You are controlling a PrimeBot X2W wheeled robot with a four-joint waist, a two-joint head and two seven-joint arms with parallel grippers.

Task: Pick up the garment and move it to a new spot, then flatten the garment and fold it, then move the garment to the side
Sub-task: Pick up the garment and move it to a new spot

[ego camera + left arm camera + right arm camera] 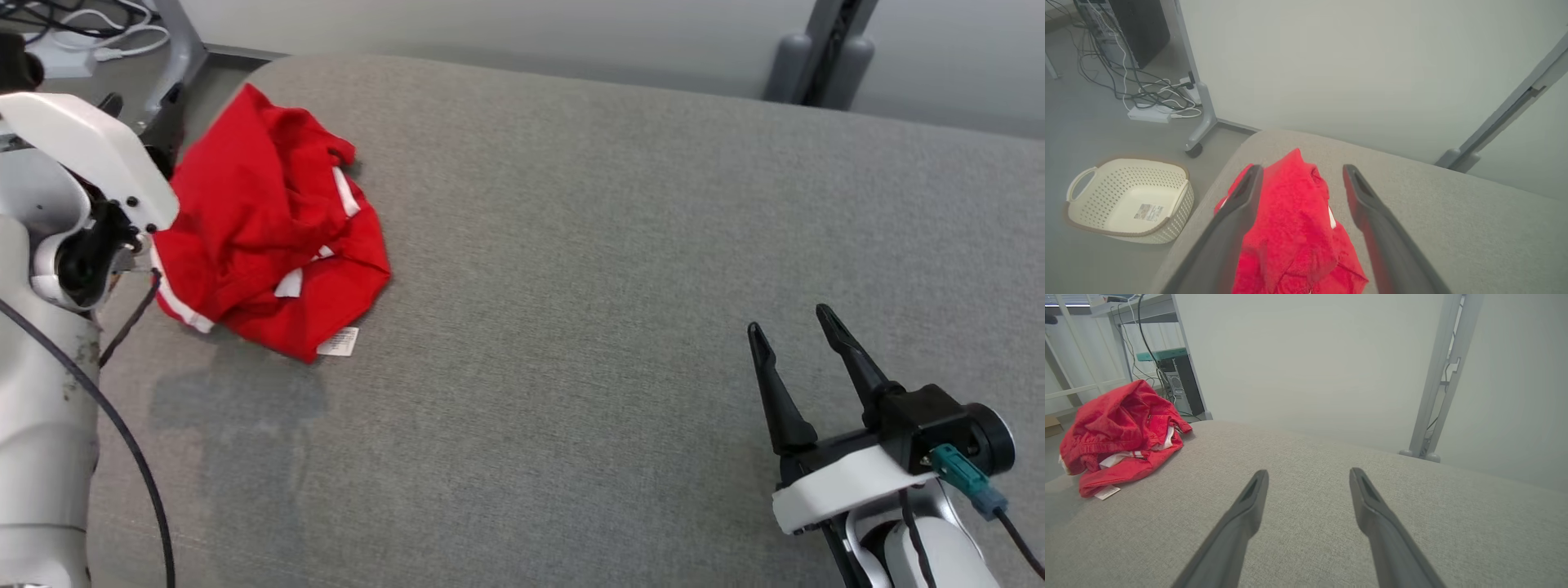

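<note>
Garment [261,220]: a crumpled red cloth heap with white trim and a label, at the far left corner of the grey woven-fabric bench [612,245], long axis running far edge to near. The left gripper [1300,171], the nearer one, hangs close above it, jaws spread wide, empty, framing soft folds. The right gripper [789,322], equally wide and empty, sits well apart near the front right edge.

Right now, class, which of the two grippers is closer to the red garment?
The left gripper: its open fingers frame the red garment, while the right gripper faces bare grey cushion.
</note>
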